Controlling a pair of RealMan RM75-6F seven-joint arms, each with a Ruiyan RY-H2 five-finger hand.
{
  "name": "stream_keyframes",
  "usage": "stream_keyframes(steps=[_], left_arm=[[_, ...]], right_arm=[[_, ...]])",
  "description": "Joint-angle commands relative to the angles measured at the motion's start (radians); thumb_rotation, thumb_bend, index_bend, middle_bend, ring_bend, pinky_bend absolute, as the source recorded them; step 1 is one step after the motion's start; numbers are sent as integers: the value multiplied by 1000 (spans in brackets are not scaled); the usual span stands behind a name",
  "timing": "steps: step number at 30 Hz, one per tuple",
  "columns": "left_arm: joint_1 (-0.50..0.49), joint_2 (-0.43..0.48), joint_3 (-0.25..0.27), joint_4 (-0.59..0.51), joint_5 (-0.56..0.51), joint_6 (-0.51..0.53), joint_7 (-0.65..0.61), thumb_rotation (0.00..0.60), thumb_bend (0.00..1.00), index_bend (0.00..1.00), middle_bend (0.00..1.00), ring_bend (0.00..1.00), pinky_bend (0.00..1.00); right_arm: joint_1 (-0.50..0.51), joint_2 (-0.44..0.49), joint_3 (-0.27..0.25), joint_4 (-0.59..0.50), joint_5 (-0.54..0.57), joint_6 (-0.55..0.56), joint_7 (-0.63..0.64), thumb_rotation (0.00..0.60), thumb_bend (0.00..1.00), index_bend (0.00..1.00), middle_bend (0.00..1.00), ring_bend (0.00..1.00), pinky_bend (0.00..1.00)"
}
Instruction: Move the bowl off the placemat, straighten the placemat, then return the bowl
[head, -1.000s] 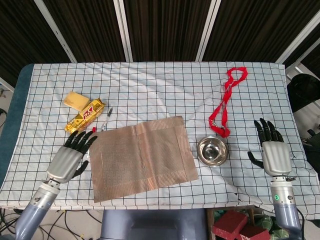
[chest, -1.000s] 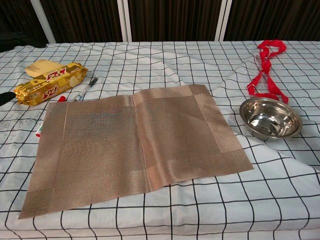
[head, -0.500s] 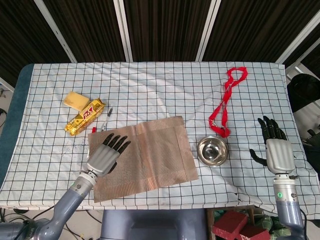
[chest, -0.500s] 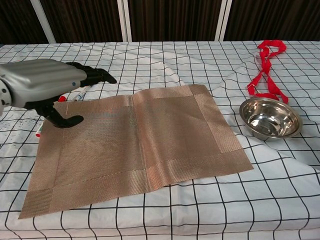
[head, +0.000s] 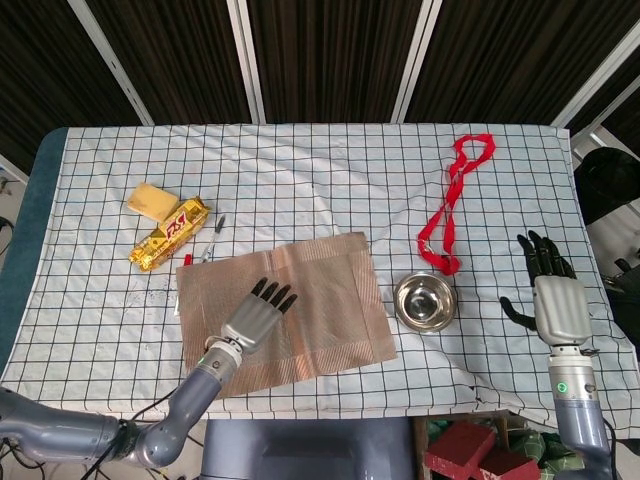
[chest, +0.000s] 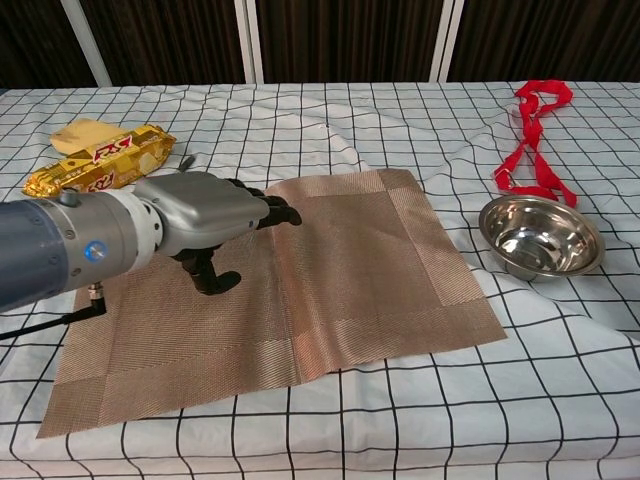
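From the head view, my left hand is stretched flat over the middle of the woven placemat, fingers apart, palm down, holding nothing. The placemat lies skewed on the checked tablecloth, its far right corner highest. The steel bowl sits off the mat, just right of its right edge, on the cloth. My right hand shows only here (the chest view misses it): it is at the right edge of the table, well apart from the bowl, fingers spread and empty. A red lanyard trails away beyond the bowl; at far left lie a yellow snack packet, a pale yellow block and a pen.

From the chest view, my left hand hovers low over the mat's left half, thumb hanging down; whether it touches I cannot tell. The bowl stands upright and empty.
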Motion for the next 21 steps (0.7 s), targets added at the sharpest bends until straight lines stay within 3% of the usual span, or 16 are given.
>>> stream_keyframes(steps=[1, 8, 12, 21], left_arm=[[-42, -56, -10, 30, -70, 51, 22, 600, 459, 1, 0, 0, 0], [-91, -160, -40, 89, -156, 215, 72, 600, 459, 1, 0, 0, 4], [-107, -198, -62, 130, -206, 214, 56, 600, 458, 1, 0, 0, 4], [-140, -245, -60, 194, -253, 181, 44, 600, 458, 0, 0, 0, 4]], right_arm=[[2, 3, -1, 0, 4, -6, 2, 600, 227, 0, 0, 0, 177], [7, 8, -5, -1, 13, -21, 9, 600, 227, 0, 0, 0, 177], [12, 9, -14, -1, 14, -35, 5, 600, 227, 0, 0, 0, 176], [15, 10, -20, 0, 19, -43, 8, 600, 227, 0, 0, 0, 177]])
